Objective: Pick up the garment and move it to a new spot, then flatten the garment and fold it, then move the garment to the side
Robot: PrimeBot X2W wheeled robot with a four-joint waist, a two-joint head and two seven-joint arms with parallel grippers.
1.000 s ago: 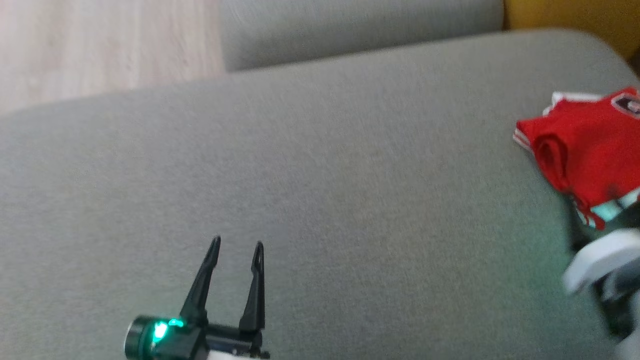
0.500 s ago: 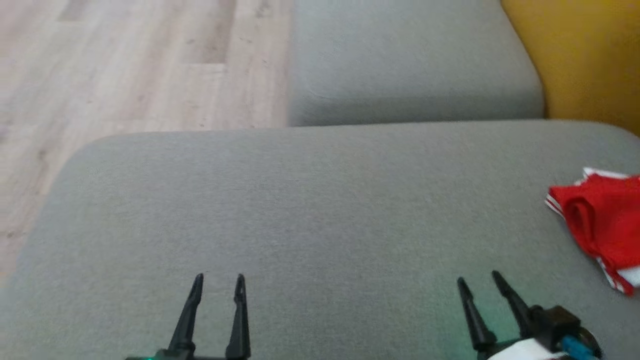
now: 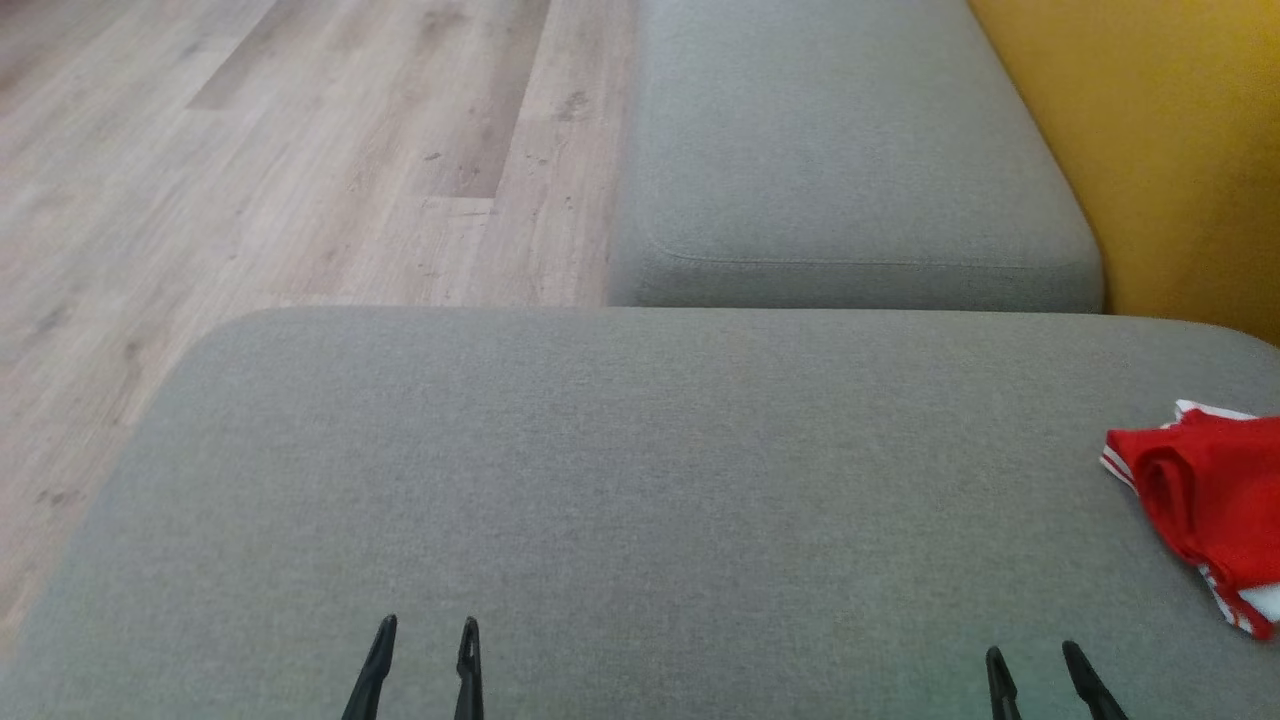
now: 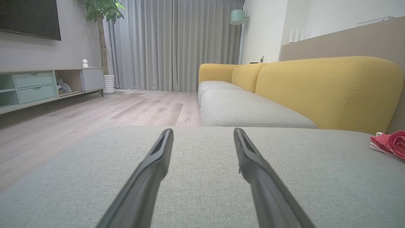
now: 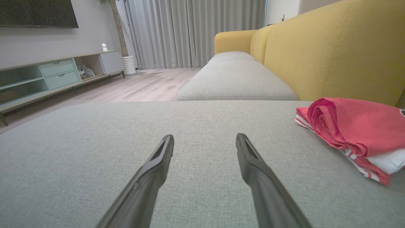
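A red garment [image 3: 1210, 500] with white trim lies folded at the right edge of the grey sofa cushion [image 3: 640, 470], close to the yellow backrest; it also appears as the garment [image 5: 351, 133] in the right wrist view and the garment [image 4: 390, 144] far right in the left wrist view. My left gripper [image 3: 425, 630] pokes up at the bottom left, open with nothing between its fingers. My right gripper [image 3: 1032, 655] stands open at the bottom right, a little short and left of the garment, not touching it. Both hover low over the cushion, as the left gripper [image 4: 202, 133] and right gripper [image 5: 204, 137] show.
A second grey seat cushion [image 3: 850, 160] lies beyond, with the yellow backrest [image 3: 1170, 150] along the right. Pale wooden floor [image 3: 250, 180] spreads to the left past the cushion's edge. A TV cabinet [image 4: 41, 85], plant and curtains stand far off.
The head camera has tilted up, showing more floor and the far cushion. My right gripper pulled back off the garment, which stays at the right; both grippers now sit low at the bottom edge.
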